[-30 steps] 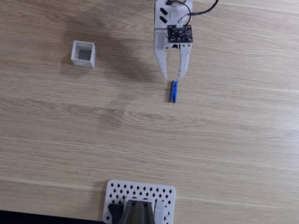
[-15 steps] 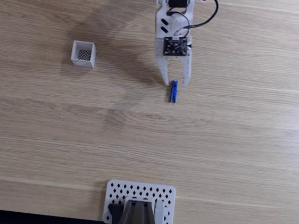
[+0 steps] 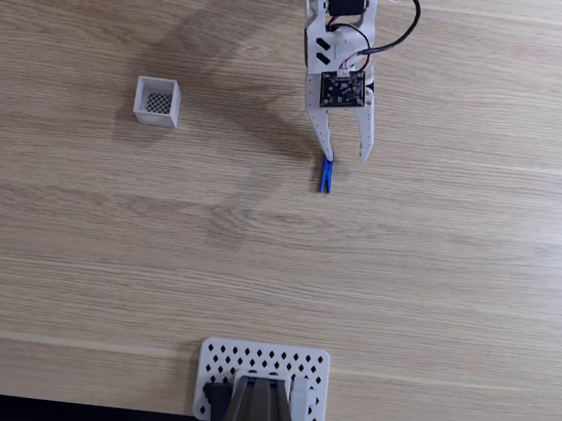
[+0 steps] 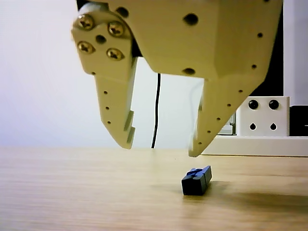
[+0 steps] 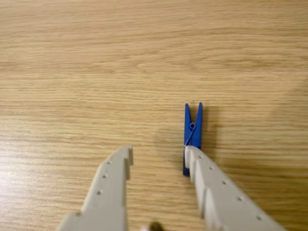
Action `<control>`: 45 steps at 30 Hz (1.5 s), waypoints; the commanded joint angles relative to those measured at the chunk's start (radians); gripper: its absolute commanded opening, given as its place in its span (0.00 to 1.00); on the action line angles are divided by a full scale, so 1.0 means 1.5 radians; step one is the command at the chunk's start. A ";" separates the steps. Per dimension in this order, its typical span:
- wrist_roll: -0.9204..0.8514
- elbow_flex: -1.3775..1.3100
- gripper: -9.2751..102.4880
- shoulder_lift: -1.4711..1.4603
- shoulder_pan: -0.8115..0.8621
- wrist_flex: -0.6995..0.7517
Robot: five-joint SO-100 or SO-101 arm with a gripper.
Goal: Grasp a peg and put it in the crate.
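- Light wood with a long horizontal grain makes up the table (image 3: pixel 77 239), which is seen from above in the fixed view; soft shadows of the arm are cast on it near the top.
- At the left of the fixed view, the crate (image 3: pixel 158 102) is placed on the table, open at the top, and its dark mesh floor can be seen.
- Well apart from it, towards the right, the peg (image 3: pixel 326 175) is laid flat on the wood, with its length running up and down the picture.
- Above the peg, the gripper (image 3: pixel 346 158) is reached down from the top edge, and its fingers are spread apart.
- In the fixed view, one fingertip is seen at the upper end of the peg; the other is over bare wood to the right.
- At the bottom edge of the fixed view, a white perforated plate (image 3: pixel 213 356) is found, with a dark object on it.
- In the other view, a pale wall is seen behind the table (image 4: pixel 72 192); the spread gripper (image 4: pixel 161 144) is held above the peg (image 4: pixel 197 180), and a white block (image 4: pixel 262 117) is seen at the right.
- In the wrist view, the right fingertip (image 5: pixel 195 156) covers the near end of the peg (image 5: pixel 193 130); contact cannot be judged.
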 commanded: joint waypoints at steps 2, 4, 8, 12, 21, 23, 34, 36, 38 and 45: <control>-0.002 -0.056 0.25 0.005 0.005 -0.021; -0.003 -0.057 0.25 -0.003 0.011 -0.021; -0.003 -0.073 0.25 -0.012 0.021 -0.021; -0.003 -0.079 0.25 -0.013 0.029 -0.021; -0.003 -0.085 0.25 -0.039 0.037 -0.021; -0.003 -0.085 0.25 -0.052 0.037 -0.021; -0.004 -0.086 0.20 -0.076 0.039 -0.021; -0.004 -0.086 0.12 -0.075 0.039 -0.021; -0.004 -0.084 0.06 -0.073 0.039 -0.021; 0.002 -0.076 0.08 -0.040 0.039 -0.039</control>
